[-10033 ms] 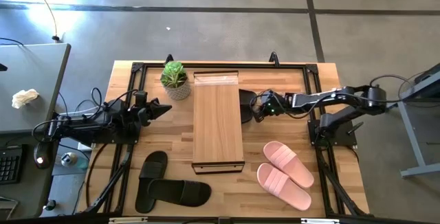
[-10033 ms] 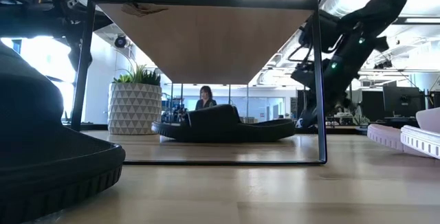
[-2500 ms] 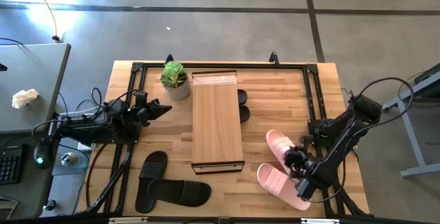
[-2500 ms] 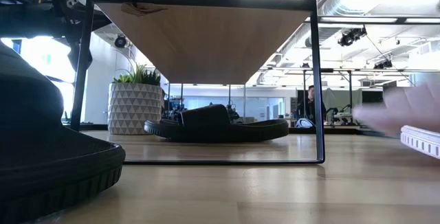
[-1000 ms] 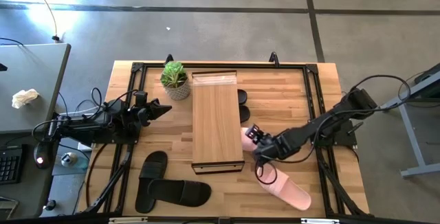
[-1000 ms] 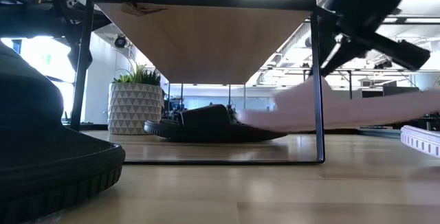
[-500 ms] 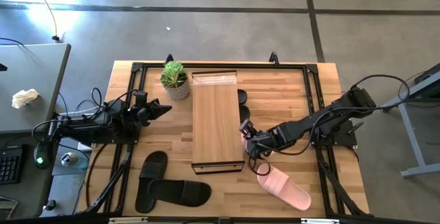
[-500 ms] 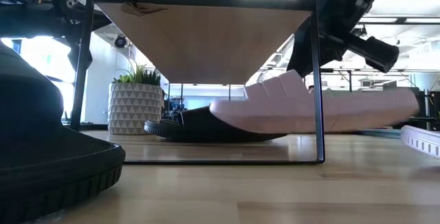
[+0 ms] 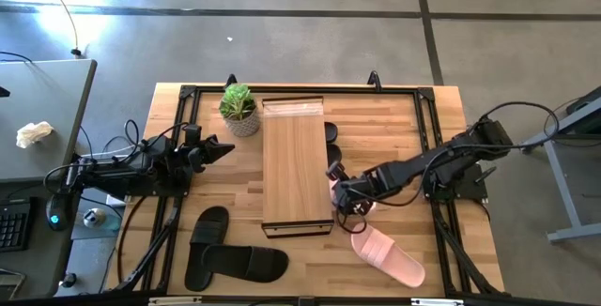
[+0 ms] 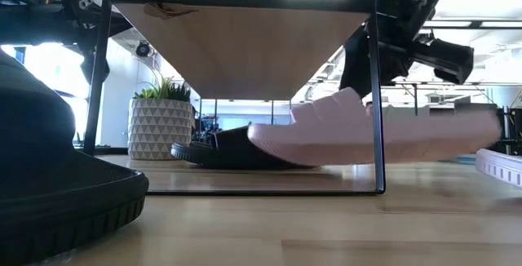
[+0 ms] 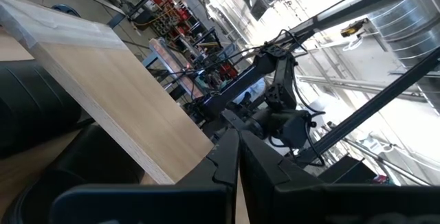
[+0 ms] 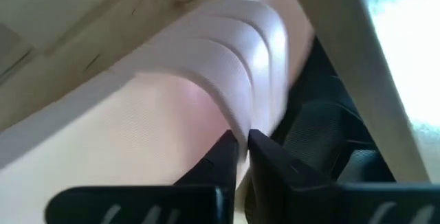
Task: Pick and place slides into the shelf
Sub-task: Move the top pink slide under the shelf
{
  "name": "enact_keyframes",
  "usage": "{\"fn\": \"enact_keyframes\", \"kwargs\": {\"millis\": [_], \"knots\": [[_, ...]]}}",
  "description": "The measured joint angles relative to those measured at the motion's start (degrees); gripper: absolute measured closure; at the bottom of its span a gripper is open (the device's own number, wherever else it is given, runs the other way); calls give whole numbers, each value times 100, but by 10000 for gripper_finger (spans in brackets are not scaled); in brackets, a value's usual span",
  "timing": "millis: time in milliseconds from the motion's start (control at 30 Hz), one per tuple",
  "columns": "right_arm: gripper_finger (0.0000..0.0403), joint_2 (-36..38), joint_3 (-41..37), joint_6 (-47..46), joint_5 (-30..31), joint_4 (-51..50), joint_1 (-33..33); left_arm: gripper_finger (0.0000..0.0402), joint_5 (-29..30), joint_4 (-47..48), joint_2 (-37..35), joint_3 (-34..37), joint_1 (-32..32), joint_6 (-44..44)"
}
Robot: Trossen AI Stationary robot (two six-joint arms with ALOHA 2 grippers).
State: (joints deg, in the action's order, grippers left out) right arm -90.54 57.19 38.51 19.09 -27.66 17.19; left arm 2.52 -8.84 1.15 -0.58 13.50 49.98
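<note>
Right gripper (image 9: 342, 193): you've got it at the shelf's right edge, fingers pinched on the strap of a pink slide (image 10: 351, 135); right wrist view shows both dark fingers (image 12: 227, 157) nipping the ribbed strap.
Held pink slide: toe end poked under the shelf top, heel end still outside the frame post; low view shows it just above the table surface, nearly level.
Shelf (image 9: 297, 160): light-wood rack, mid-table, long axis running front to back.
Black slide under shelf (image 10: 245, 148): on the lower level, right behind the pink one; part of it sticks out past the shelf's right edge in high view.
2nd pink slide (image 9: 387, 256): flat on table, right of shelf's near end, apart from the gripper.
Black pair (image 9: 225, 254): near-left part of table, touching each other, just short of the shelf's near end.
Left gripper (image 9: 218, 148): waiting left of shelf, near the potted plant (image 9: 238, 108); fingers pressed together w/ nothing between, per left wrist view.
Table (image 9: 376, 123): wood top, dark frame rails around it.
</note>
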Motion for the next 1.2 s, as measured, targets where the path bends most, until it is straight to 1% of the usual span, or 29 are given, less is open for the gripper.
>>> {"fn": "enact_keyframes", "kwargs": {"millis": [233,400,467,567,667,767,833,900,967,1033,1067,1133,1200], "knots": [[341,0,0,-163,-159,2,-226,399,0,0,0,2,0,0],[318,0,2,-403,-152,-41,-298,399,-41,0,-1,0,-1,0],[311,0,2,-430,-54,-108,-291,399,-44,0,-1,2,-2,0],[305,53,4,-823,284,-387,-232,399,-50,-1,-2,2,-2,0],[305,274,4,-1454,295,-787,-131,399,-57,-2,0,2,0,0],[305,640,4,-2533,255,-1048,62,399,-57,-7,0,2,-2,0],[305,967,6,-3629,52,-1117,214,399,-55,-10,0,2,0,0],[305,1290,7,-5073,-429,-1111,318,399,-55,-32,0,1,-2,1],[305,1592,9,-6755,-1006,-1070,381,399,-55,-48,0,2,-2,2],[305,1802,11,-8326,-1378,-1069,464,399,-55,-48,-1,2,-2,2],[305,1870,11,-8947,-1459,-1073,534,399,-54,-47,0,2,-1,2],[308,1925,11,-9709,-1541,-1069,709,399,-54,-47,0,0,-2,2],[320,1898,11,-10117,-1635,-1120,894,399,-52,-49,0,0,0,2]]}}
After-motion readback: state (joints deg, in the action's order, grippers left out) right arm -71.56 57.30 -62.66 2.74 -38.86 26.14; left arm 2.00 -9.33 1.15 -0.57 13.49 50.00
